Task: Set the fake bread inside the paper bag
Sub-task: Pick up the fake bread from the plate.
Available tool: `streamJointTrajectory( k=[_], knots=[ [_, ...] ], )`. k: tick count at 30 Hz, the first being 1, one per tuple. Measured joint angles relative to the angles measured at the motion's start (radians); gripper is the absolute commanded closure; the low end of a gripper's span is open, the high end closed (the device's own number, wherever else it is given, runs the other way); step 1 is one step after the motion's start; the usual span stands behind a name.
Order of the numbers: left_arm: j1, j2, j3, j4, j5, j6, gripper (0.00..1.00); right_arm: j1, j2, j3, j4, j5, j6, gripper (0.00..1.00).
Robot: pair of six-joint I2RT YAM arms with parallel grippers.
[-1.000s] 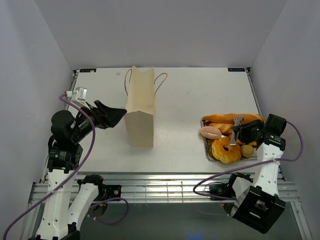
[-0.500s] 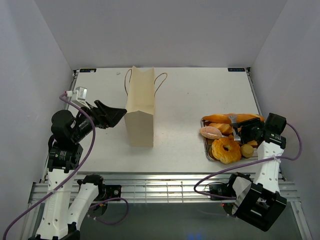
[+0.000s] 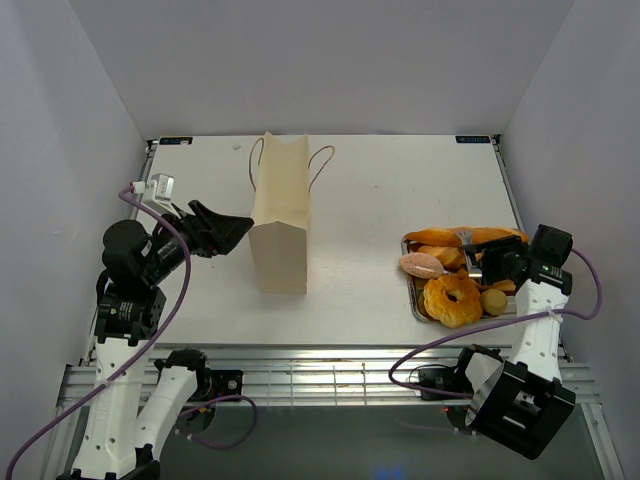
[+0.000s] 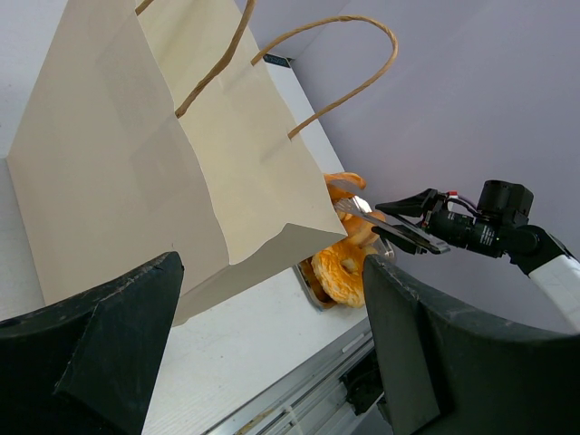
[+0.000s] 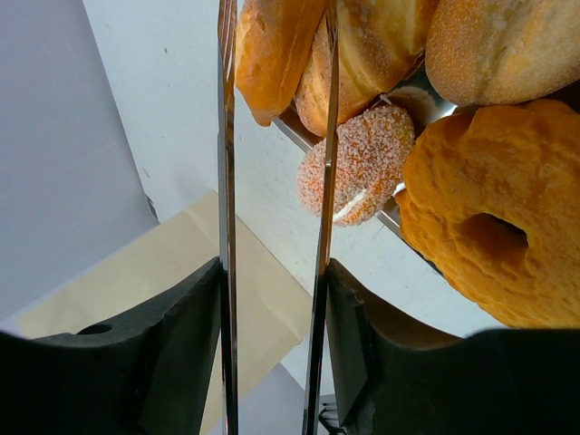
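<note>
Paper bag: The tan paper bag (image 3: 280, 225) stands upright on the white table (image 3: 380, 190), at about 10 o'clock from the table's middle. Its cord handles loop out to either side at the top.
Fake bread: The fake bread (image 3: 448, 256) lies heaped on a silver tray (image 3: 413, 300) between 3 and 4 o'clock on the table, well apart from the bag.
Baguette: The baguette (image 3: 445, 237) runs along the tray's 12 o'clock edge.
Pink bun: The sugared pink bun (image 3: 421, 264) sits at the tray's 9 o'clock edge, overhanging the rim.
Ring bun: The ring-shaped bun (image 3: 440, 305) fills the 6 o'clock side, with a small round bun (image 3: 493, 300) just beside it at its 3 o'clock.
Left gripper: The left gripper (image 3: 222, 228) hovers just beside the bag, at the bag's 9 o'clock, jaws spread wide with nothing between them. Its wrist camera looks past both dark fingers (image 4: 100, 353) at the bag's broad side.
Right gripper: The right gripper (image 3: 488, 266) hangs over the tray's 3 o'clock side. Its fingers are pressed against the two blades of the metal tongs (image 5: 226, 136), which it holds partly spread.
Tongs' tips: In the right wrist view the blades run along either side of one golden pastry (image 5: 272, 54) at the far end. Whether they pinch it cannot be told.
</note>
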Motion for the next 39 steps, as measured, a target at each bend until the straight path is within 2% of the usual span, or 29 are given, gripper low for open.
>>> streamJointTrajectory(
  k=[22, 39],
  knots=[
    [0.0, 0.0, 0.0, 0.0, 0.001, -0.001, 0.1, 0.0, -0.043, 0.0, 0.002, 0.003, 0.099, 0.48],
    [0.0, -0.003, 0.0, 0.0, 0.001, 0.0, 0.1, 0.0, -0.053, -0.042, 0.002, 0.004, 0.11, 0.48]
  ],
)
